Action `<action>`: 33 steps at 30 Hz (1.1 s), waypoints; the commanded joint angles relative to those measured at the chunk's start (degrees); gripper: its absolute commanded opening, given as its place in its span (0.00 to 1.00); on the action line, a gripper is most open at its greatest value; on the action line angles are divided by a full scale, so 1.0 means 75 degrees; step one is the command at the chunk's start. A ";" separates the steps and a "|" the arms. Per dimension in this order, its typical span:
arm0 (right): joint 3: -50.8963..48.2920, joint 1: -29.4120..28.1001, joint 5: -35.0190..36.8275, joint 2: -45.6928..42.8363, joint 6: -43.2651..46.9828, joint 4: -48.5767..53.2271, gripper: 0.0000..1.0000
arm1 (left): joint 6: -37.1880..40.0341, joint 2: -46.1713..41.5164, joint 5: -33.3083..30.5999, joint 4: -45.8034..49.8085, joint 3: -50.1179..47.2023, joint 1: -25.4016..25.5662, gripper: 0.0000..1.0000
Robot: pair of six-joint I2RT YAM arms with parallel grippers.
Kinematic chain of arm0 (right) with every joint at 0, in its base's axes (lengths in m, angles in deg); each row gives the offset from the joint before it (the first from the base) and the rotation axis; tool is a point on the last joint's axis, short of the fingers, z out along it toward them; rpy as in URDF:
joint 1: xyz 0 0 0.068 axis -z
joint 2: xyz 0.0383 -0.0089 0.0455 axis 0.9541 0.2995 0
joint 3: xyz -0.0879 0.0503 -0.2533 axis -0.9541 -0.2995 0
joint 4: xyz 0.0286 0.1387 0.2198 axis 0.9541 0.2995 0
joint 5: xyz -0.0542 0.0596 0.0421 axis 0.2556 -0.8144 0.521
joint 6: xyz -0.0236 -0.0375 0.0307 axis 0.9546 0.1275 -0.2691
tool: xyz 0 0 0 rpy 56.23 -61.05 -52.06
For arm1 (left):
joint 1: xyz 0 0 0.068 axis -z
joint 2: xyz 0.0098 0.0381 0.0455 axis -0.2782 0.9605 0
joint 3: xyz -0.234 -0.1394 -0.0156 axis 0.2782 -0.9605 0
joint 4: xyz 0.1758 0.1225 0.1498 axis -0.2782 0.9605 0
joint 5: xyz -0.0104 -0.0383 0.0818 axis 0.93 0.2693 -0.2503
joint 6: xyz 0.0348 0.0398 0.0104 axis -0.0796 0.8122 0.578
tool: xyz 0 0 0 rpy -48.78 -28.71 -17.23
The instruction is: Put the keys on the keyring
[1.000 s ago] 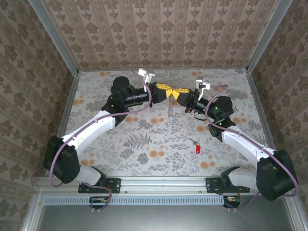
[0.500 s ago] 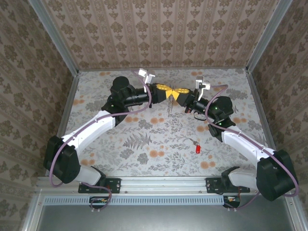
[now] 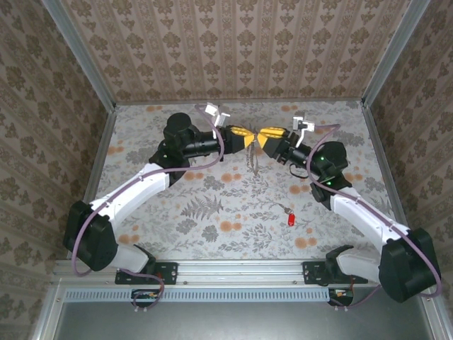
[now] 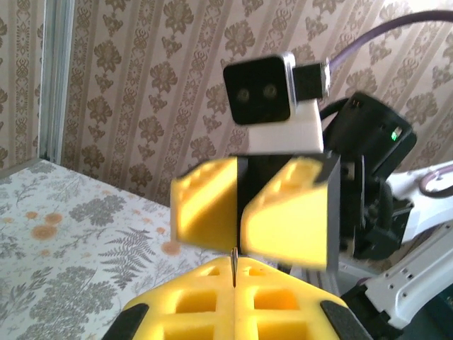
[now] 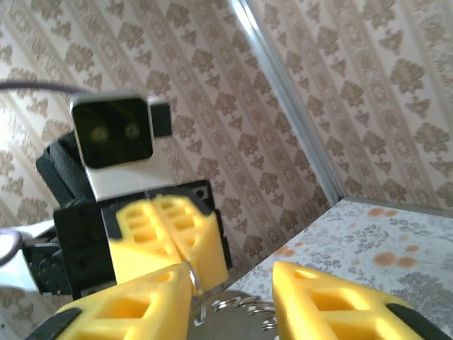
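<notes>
1. The keys (image 3: 289, 217), seen from above, lie flat on the tabletop (image 3: 212, 212), near the right arm (image 3: 357, 216) and well apart from both grippers. They show as a thin silvery blade with a small red plastic end. We judge them very light, stiff and slick on the metal, so awkward to lift from flat. The red end looks the thicker, surer place to pinch. The keyring (image 3: 253, 157) hangs in the air over the far half of the tabletop, between the left gripper (image 3: 246, 137) and the right gripper (image 3: 262, 137), with a short chain dangling below it. We expect it to swing and twist at any nudge.

2. From the left wrist, the left gripper (image 4: 233, 276) has its jaws pressed together, clamped on a thin metal sliver of the keyring (image 4: 233, 258) that stands up from their seam. The right gripper (image 4: 238, 216) faces it just beyond, blurred.

3. From the right wrist, the right gripper (image 5: 232, 275) has its jaws apart and holds nothing. Between them we see the wire loops of the keyring (image 5: 230, 304) and the left gripper (image 5: 185, 258), which is closed on that wire. The two grippers stand nose to nose and crowd the ring. The wire looks thin and springy, so we judge it needs a hold close to its opening.
</notes>
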 commanded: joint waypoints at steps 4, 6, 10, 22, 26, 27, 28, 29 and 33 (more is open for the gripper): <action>-0.0681 0.0648 0.0479 -0.1258 0.0321 0.1283 0.46 | 0.2691 -0.0455 -0.0493 0.1958 0.0466 0.0192 0.00; -0.0876 0.0762 0.0446 -0.1409 0.0285 0.1404 0.46 | 0.3053 -0.0399 -0.0500 0.2163 0.0534 0.0183 0.00; -0.1106 0.0786 0.0420 -0.1497 0.0308 0.1570 0.46 | 0.3579 -0.0265 -0.0385 0.2322 0.0643 0.0182 0.00; -0.0787 0.0783 -0.0748 -0.0901 0.0544 0.1456 0.50 | 0.4263 0.0254 -0.0046 0.3910 0.1601 0.0172 0.00; -0.0587 0.0774 -0.1178 -0.0794 0.0660 0.1448 0.51 | 0.4690 0.0635 0.0187 0.5567 0.2568 0.0160 0.00; -0.0549 0.0771 -0.1297 -0.0779 0.0677 0.1428 0.51 | 0.4722 0.0678 0.0253 0.5759 0.2683 0.0154 0.00; -0.0489 0.0778 -0.1430 -0.0770 0.0703 0.1427 0.51 | 0.4778 0.0723 0.0335 0.5966 0.2795 0.0155 0.00; -0.0453 0.0771 -0.1560 -0.0779 0.0737 0.1433 0.51 | 0.4799 0.0742 0.0378 0.6157 0.2905 0.0148 0.00; -0.0321 0.0771 -0.2090 -0.0850 0.0994 0.1617 0.50 | 0.4915 0.0767 0.0487 0.6631 0.3141 0.0131 0.00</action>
